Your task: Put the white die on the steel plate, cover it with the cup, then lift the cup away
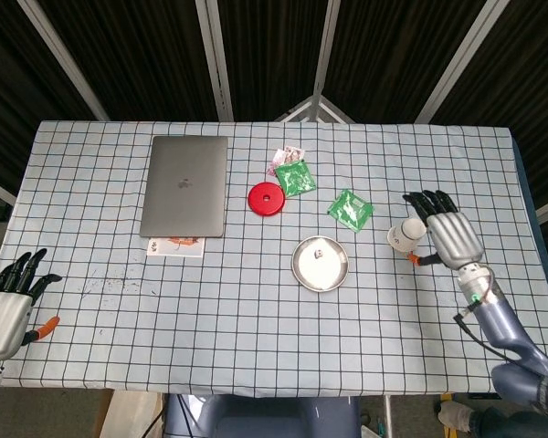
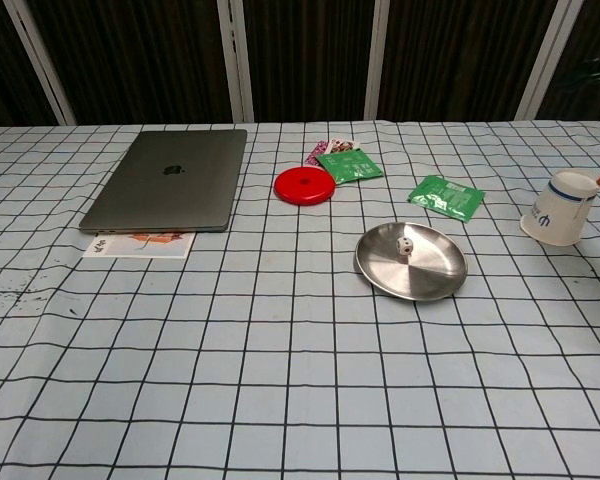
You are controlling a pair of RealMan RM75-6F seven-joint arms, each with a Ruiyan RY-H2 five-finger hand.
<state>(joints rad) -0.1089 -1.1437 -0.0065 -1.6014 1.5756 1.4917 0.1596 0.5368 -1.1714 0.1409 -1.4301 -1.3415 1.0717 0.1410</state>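
Note:
The white die lies on the round steel plate near the table's middle. A white paper cup stands upside down on the cloth to the right of the plate, with nothing on it. My right hand hovers just right of the cup with fingers spread, holding nothing; only an orange tip shows at the chest view's right edge. My left hand hovers open at the table's near left corner, far from everything.
A closed grey laptop lies at the back left on a printed card. A red disc, green packets and a small snack pack sit behind the plate. Checked cloth covers the table.

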